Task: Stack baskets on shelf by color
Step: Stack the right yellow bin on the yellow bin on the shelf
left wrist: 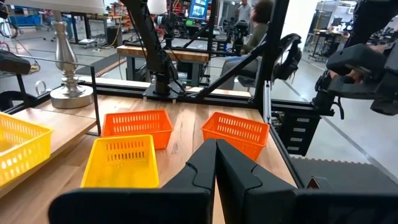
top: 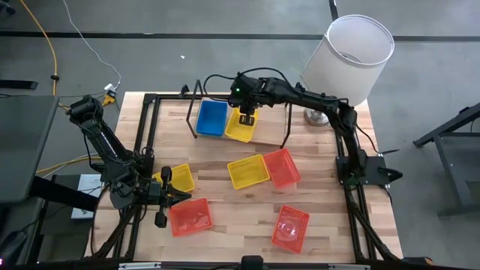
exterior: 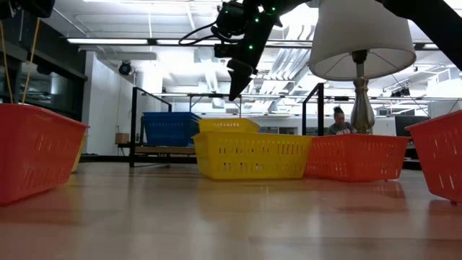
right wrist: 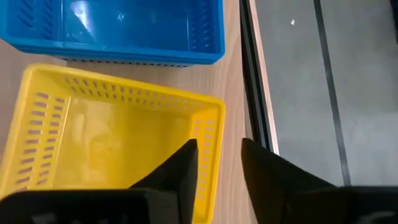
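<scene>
Yellow basket (right wrist: 112,140) rim between spread right gripper (right wrist: 217,163) jaws | left gripper (left wrist: 216,163) pressed together

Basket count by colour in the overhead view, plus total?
Blue baskets: 1, on the shelf; cannot tell if more are nested inside it.
Yellow baskets: 3, one on the shelf, two on the table.
Orange-red baskets: 3, all on the table.
Total: 7 visible.
</scene>
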